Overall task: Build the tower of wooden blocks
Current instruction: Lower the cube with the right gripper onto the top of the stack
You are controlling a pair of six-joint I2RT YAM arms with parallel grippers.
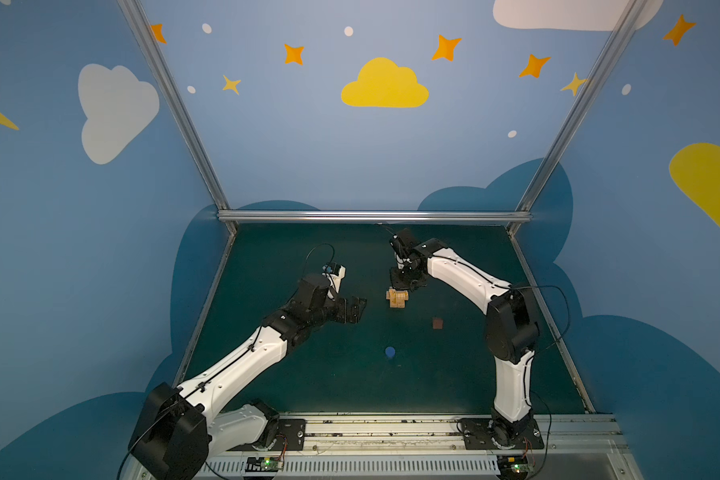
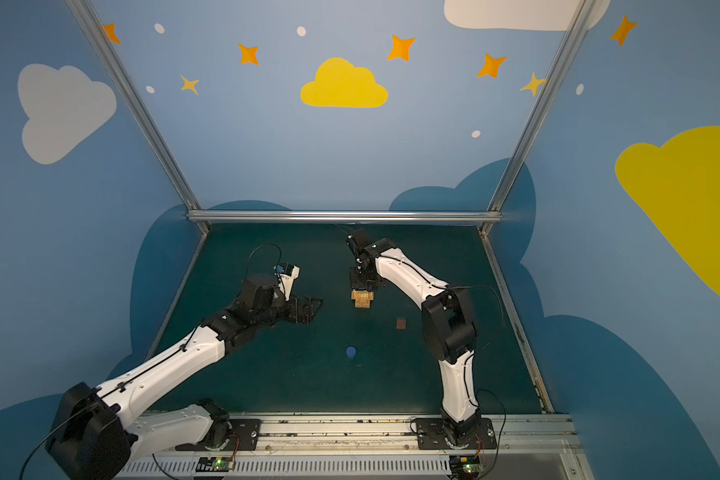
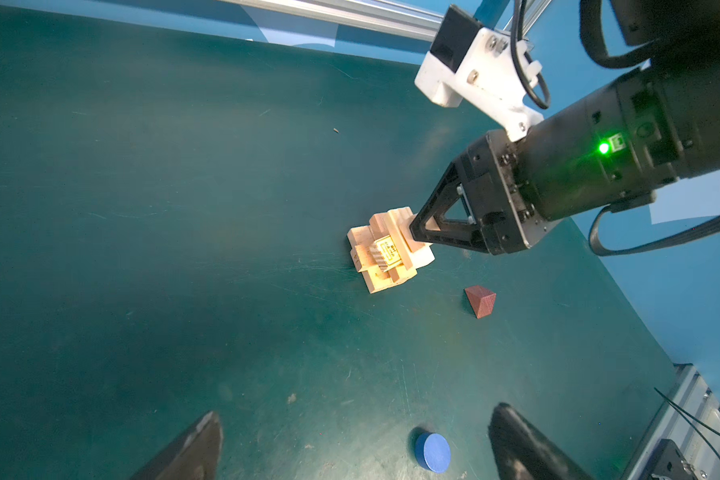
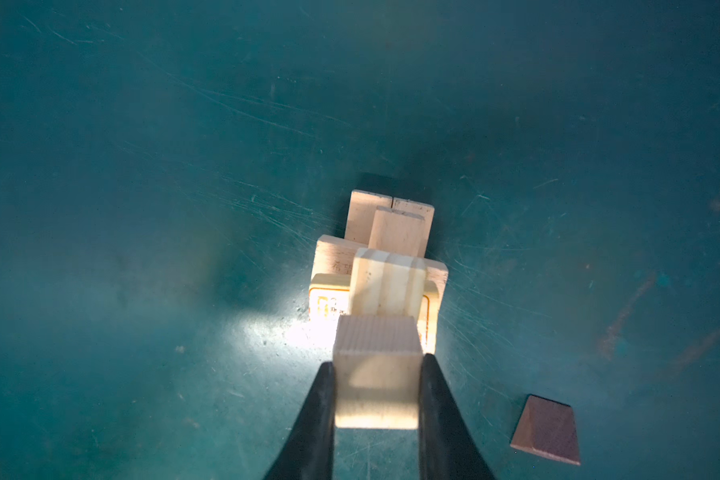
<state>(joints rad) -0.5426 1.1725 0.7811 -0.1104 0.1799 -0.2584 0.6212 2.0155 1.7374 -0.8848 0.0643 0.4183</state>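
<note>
Above wood block tower (image 4: 385, 249), right tool (image 4: 378, 361) clamped on tan cube (image 4: 376, 386), perhaps touching, left tool (image 3: 358, 411) spread wide.

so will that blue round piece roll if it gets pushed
Probably not: the blue round piece lies flat on the green mat, so a push should slide it. It looks rigid and small, likely light. Gripped across its curved rim it might slip, and on edge it could roll.

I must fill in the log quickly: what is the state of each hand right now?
Left hand: open, holding nothing.
Right hand: closed on the tan cube.
</note>
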